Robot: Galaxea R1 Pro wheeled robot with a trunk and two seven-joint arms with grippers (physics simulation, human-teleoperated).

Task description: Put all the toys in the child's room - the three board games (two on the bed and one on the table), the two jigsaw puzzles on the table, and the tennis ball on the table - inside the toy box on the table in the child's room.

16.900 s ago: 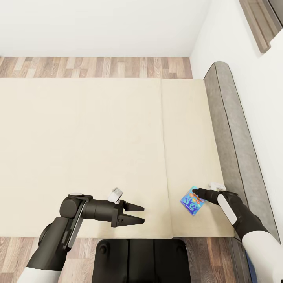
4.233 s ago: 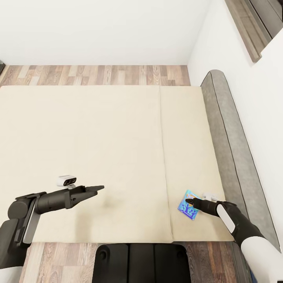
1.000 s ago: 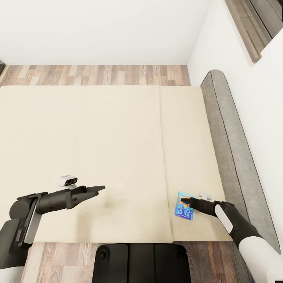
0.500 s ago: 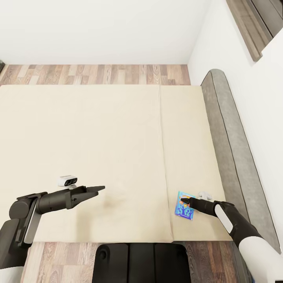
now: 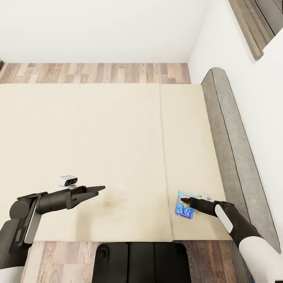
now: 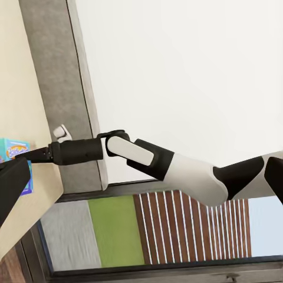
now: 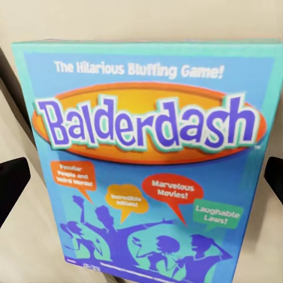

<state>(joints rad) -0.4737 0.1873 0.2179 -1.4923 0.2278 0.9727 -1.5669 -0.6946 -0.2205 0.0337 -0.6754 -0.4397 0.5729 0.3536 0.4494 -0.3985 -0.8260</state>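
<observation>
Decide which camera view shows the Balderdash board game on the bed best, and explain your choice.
The right wrist view is best: the Balderdash board game is close up, its title and cover art readable. The head view shows it small on the bed, at the right gripper tip. The left wrist view catches a sliver of it.

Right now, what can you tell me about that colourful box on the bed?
The board game is a flat, printed cardboard-looking box, turquoise and blue, titled "Balderdash" on an orange oval, with speech bubbles and silhouetted figures below. It lies closed, face up on the cream bed, near my edge at the end by the grey headboard. The right gripper sits at the box with a finger at each side edge; whether they press it cannot be told.
</observation>
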